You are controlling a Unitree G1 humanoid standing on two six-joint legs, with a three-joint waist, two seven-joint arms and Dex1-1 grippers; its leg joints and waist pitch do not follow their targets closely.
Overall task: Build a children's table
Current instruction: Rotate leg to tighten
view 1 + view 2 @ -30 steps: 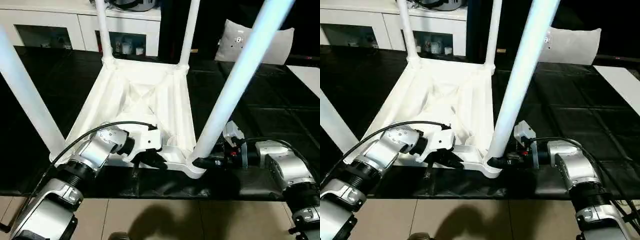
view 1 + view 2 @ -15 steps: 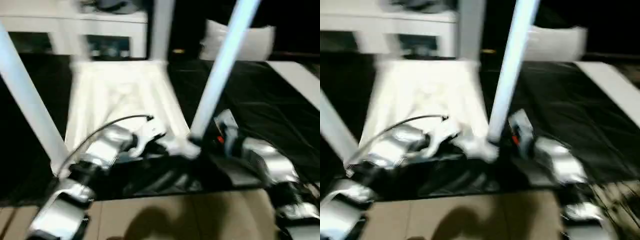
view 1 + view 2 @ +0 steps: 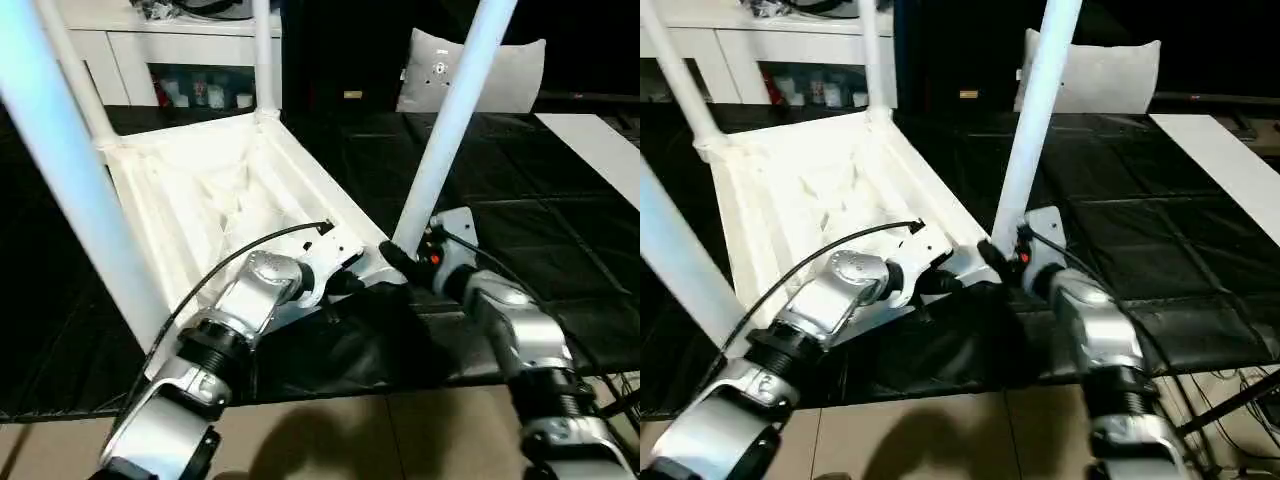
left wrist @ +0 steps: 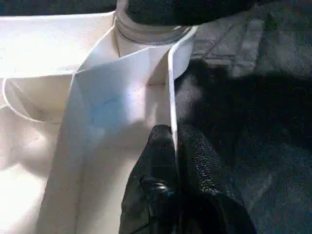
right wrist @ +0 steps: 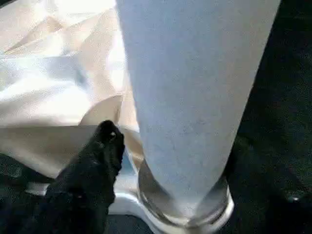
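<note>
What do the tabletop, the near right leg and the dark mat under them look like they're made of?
Tabletop: looks like white moulded plastic, smooth and slightly glossy, with thin ribs inside. Near right leg: a matte white tapered tube, plastic or coated metal; unclear which. Mat: black, soft and creased, likely fabric or padded vinyl.

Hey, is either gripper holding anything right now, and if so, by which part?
The left gripper pinches the tabletop by its thin side rim near a corner socket. The right gripper sits at the near leg's base; it is not gripping anything.

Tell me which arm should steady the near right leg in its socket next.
Right: its gripper sits at the base of that leg, one finger beside the socket. The left gripper is shut on the tabletop's rim.
</note>
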